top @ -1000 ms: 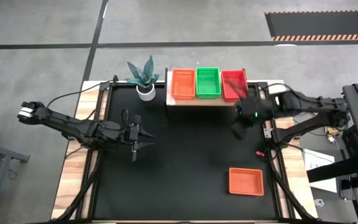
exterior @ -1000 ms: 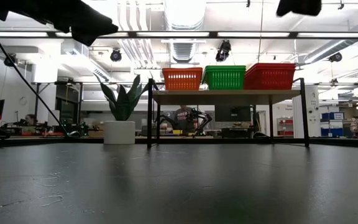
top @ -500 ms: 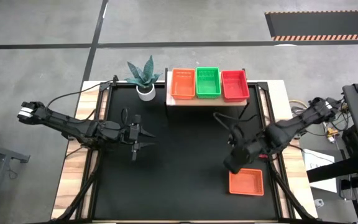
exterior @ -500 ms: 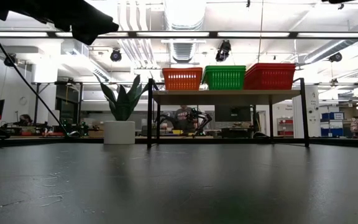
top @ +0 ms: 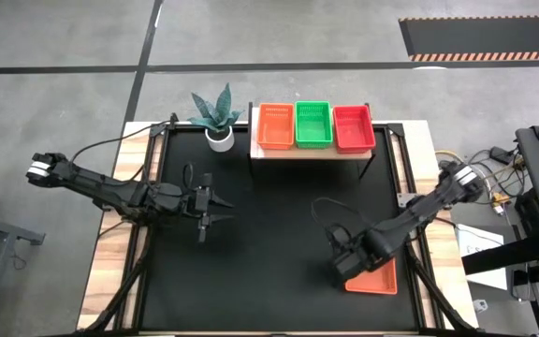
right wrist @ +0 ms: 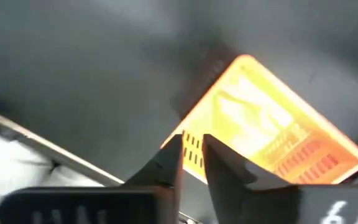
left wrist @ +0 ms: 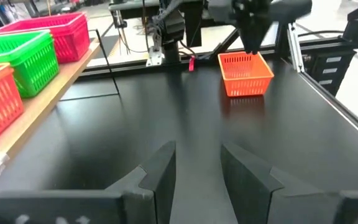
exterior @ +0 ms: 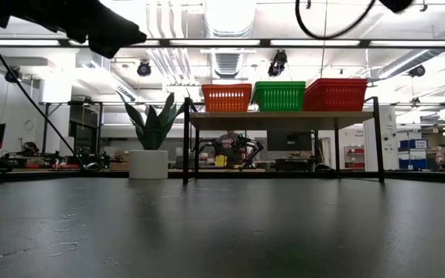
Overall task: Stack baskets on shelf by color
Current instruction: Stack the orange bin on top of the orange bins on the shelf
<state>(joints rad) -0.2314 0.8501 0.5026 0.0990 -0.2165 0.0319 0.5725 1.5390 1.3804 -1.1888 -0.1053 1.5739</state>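
We are looking down at the right gripper [top: 345, 271] hanging over the left edge of a lone orange basket [top: 376, 280] that is lying on the black desk [top: 269, 234] near its front right corner. In the right wrist view its jaws are standing a narrow slit apart, just above one wall of that basket [right wrist: 272, 140] — we cannot tell whether they are touching it.

The shelf [top: 307, 153] is standing at the far edge of the desk, carrying three baskets in a row: orange basket on the shelf [top: 275, 125], green basket [top: 313, 124] in the middle and red basket [top: 353, 127] on the right, each just beside the next. A potted plant [top: 217, 117] is sitting beside the shelf's left end.

The left gripper [top: 215, 210] is waiting over the left half of the desk, well apart from every basket — its jaws are standing open in the left wrist view.
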